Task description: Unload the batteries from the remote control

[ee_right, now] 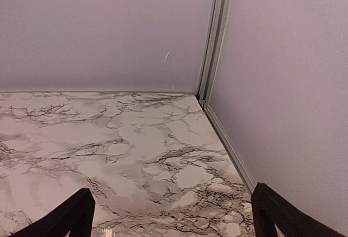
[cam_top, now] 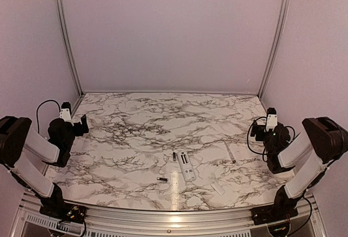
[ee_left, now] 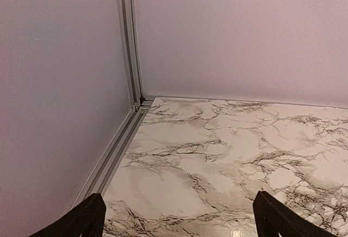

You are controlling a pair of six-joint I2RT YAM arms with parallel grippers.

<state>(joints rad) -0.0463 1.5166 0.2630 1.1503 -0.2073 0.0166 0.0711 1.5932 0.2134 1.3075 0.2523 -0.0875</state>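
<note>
White remote control, grey-veined marble table

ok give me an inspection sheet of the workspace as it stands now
surface: marble-patterned tabletop, glare spot near the front edge
job's things: slim white rectangular remote control lying flat near front centre; two tiny dark cylindrical batteries out on the table, one close beside the remote's far end, one apart from it, nearer the front edge
clutter: thin pale grey stick; small white flat cover piece
grippers: left gripper and right gripper both open and empty, at the table's sides
cables: black cable loop by the left arm, another by the right
surroundings: plain pale lilac walls, metal corner posts
</note>
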